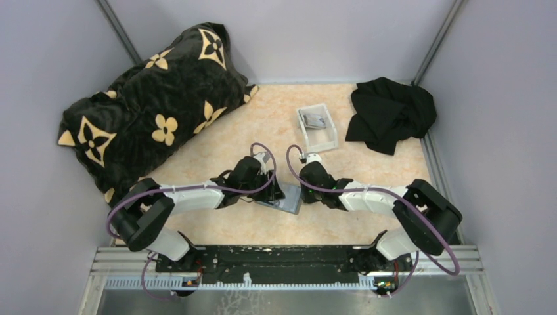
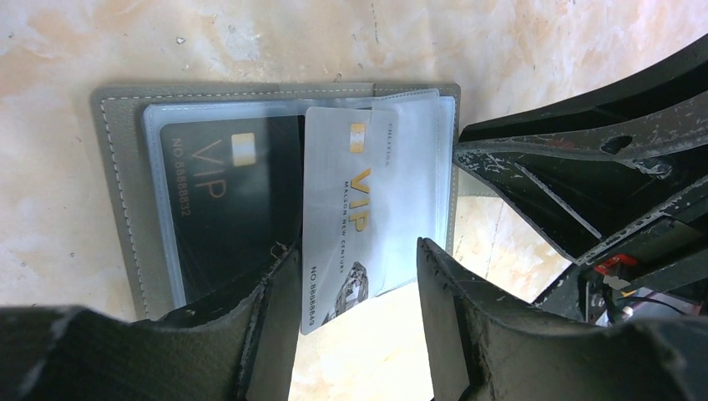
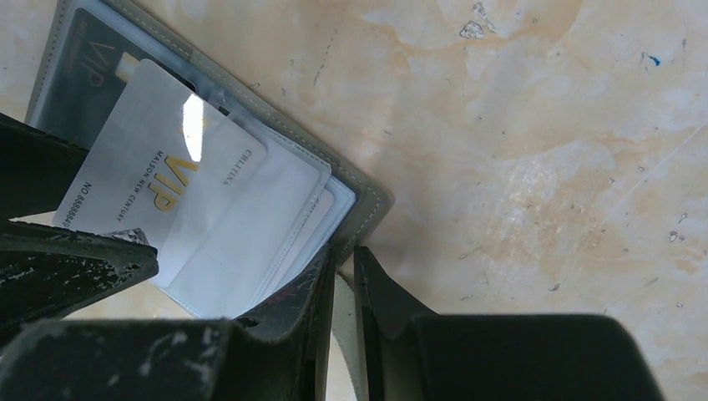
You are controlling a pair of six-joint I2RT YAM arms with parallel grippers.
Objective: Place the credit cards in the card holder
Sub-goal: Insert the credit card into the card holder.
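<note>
Card (image 2: 334,209), half-slotted in holder (image 2: 117,184) pinched by right pincer (image 3: 344,255), sits between wide jaws of left pincer (image 2: 355,255); next, push it deeper.

left arm (image 1: 190,195): bent inward, lower left | left hand (image 2: 355,248): fingers spread | right arm (image 1: 374,195): bent inward, lower right | right hand (image 3: 343,252): pinched on card holder (image 3: 367,200) edge

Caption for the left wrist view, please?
A silver VIP card partly tucked into the open card holder beside a black card, the left gripper open around it.
</note>
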